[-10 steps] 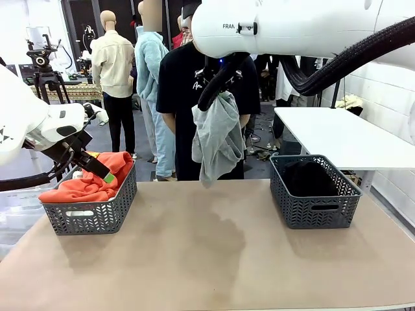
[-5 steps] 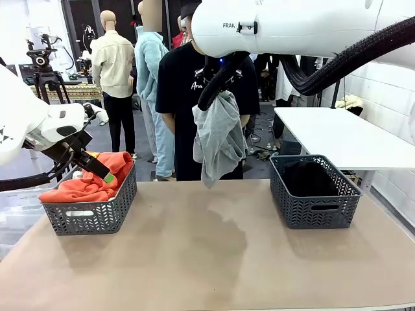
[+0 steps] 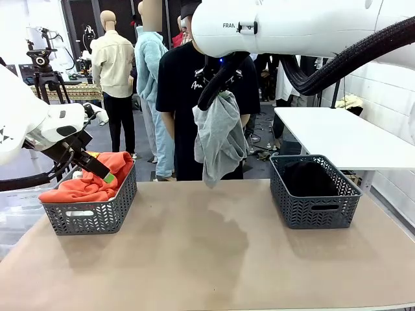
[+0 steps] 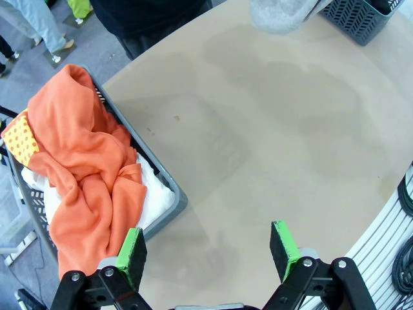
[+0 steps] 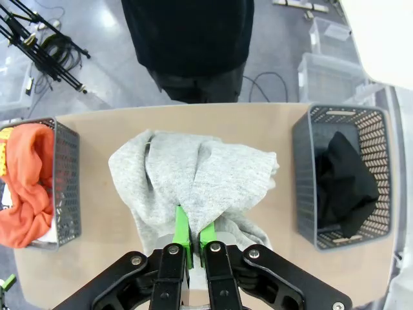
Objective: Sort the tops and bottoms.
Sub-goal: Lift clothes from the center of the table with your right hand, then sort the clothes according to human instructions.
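The right gripper [image 5: 191, 234] pinches the light grey top [image 3: 219, 139] between closed green pads; the soft knit hangs in loose vertical folds at upper centre of the front view, above the tan table [image 3: 214, 259] and clear of it. From the right wrist view the grey cloth spreads in a rumpled fan just above the pads.

The left gripper [image 4: 210, 248] hovers with its jaws wide apart and nothing between them, at the lower edge of the left wrist view, beside the left basket [image 3: 91, 210]. That basket, dark grey plastic with a herringbone lattice wall, holds the crumpled bright orange top [image 4: 84, 168] draped over a white garment [image 4: 155, 200].

At right of the front view a matching right basket [image 3: 314, 194] holds a bunched black garment [image 5: 345, 184].

A person in a black T-shirt [image 3: 178, 97] stands behind the table.
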You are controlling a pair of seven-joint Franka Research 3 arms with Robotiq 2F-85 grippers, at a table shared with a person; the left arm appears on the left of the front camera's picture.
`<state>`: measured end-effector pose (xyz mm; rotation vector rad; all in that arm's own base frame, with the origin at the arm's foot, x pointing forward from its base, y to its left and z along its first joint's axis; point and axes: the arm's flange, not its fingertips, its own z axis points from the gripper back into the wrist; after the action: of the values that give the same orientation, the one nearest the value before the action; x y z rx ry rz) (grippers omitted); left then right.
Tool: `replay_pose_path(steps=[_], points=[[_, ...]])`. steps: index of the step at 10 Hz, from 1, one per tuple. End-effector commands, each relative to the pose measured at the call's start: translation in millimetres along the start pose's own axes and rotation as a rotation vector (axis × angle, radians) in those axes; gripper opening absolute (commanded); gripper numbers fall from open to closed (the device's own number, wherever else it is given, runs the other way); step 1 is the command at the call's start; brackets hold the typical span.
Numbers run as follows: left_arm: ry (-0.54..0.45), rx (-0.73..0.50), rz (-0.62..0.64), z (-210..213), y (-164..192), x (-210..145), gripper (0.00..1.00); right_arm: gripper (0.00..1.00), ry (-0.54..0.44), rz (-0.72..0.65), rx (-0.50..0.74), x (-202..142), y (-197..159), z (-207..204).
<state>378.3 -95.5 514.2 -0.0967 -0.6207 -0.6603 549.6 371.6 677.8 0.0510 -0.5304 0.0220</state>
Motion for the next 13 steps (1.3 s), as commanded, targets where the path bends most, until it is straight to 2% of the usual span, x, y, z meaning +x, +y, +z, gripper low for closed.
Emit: replay_pose_path(steps=[1, 13], points=[[0.003, -0.002, 0.012, -0.3, -2.5, -1.1, 1.00, 0.00, 0.004, -0.004, 0.016, 1.0, -1.2, 3.7], [0.003, -0.002, 0.012, -0.3, -2.5, -1.1, 1.00, 0.00, 0.004, -0.004, 0.016, 1.0, -1.2, 3.7]])
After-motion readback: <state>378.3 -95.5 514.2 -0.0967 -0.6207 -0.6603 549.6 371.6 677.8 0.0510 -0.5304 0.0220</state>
